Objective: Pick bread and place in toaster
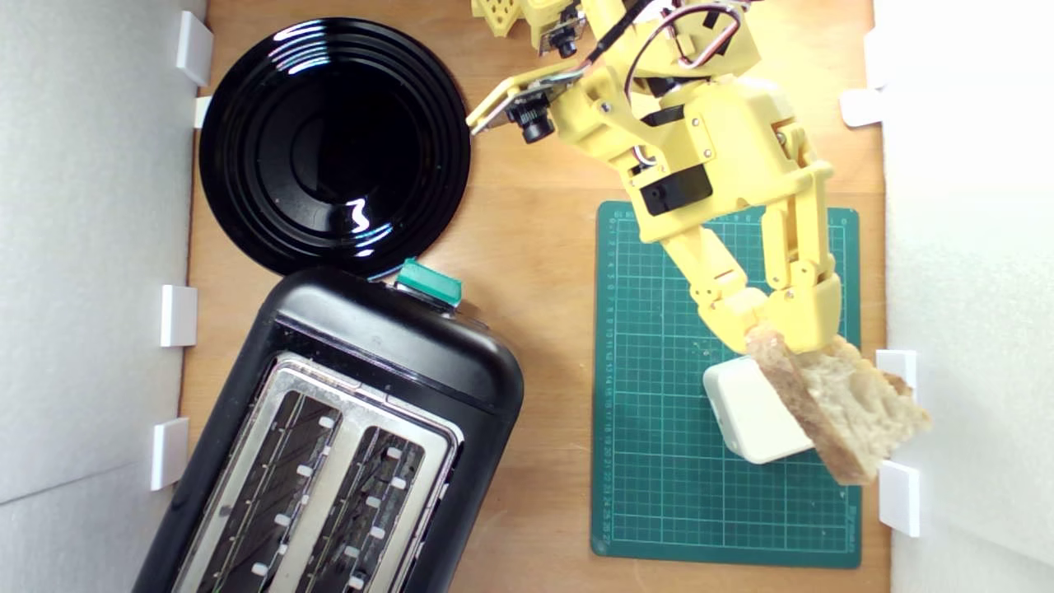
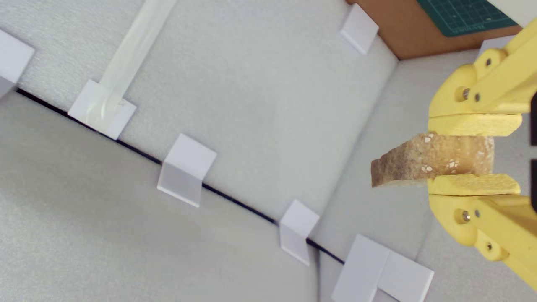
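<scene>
The yellow pincer [image 2: 472, 160] is clenched on the bread [image 2: 432, 161], one slice held between its two fingers [image 2: 474, 125]; the wrist view shows this plainly, the crusted edge pressed flat on both sides and its free end jutting out toward the white foam walls [image 2: 251, 84]. The exterior view shows the same pincer [image 1: 782, 333] from above, where the grip itself is hidden under the fingers, but it gives what the wrist view lacks: the bread [image 1: 840, 408] spreads out as a pale wedge with a brown crust, held up over the exterior view's right part of the green cutting mat [image 1: 659, 461] and overlapping one cream rounded box [image 1: 749, 412] that sits on the mat. Well apart, at the exterior view's lower left, lies the one black toaster [image 1: 346, 445] with its silver top plate, two long slots, both empty, and a teal lever knob [image 1: 428, 282]. Just beyond that knob sits one round glossy black plate [image 1: 333, 144] on the wooden worktop [image 1: 535, 247]. Of the mat the wrist view catches only a corner [image 2: 465, 14], of the box only a bit, and of toaster and plate nothing.
</scene>
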{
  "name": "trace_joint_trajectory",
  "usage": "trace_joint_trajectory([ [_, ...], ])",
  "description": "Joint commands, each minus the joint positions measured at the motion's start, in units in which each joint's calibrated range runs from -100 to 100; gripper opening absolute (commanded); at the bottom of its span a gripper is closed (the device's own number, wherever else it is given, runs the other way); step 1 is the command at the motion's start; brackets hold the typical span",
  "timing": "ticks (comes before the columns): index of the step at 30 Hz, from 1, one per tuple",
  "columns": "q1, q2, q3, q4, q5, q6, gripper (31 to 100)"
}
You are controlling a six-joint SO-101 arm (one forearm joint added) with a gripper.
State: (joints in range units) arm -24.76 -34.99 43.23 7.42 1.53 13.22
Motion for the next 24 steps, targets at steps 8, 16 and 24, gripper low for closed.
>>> trace_joint_trajectory([
  [8,5.9,-3.0,-26.9,0.5,17.9,6.7,48.9],
  [16,7.9,-2.9,-36.7,11.7,32.3,10.9,48.9],
  [24,9.4,-2.9,-39.5,23.9,38.8,15.4,48.9],
])
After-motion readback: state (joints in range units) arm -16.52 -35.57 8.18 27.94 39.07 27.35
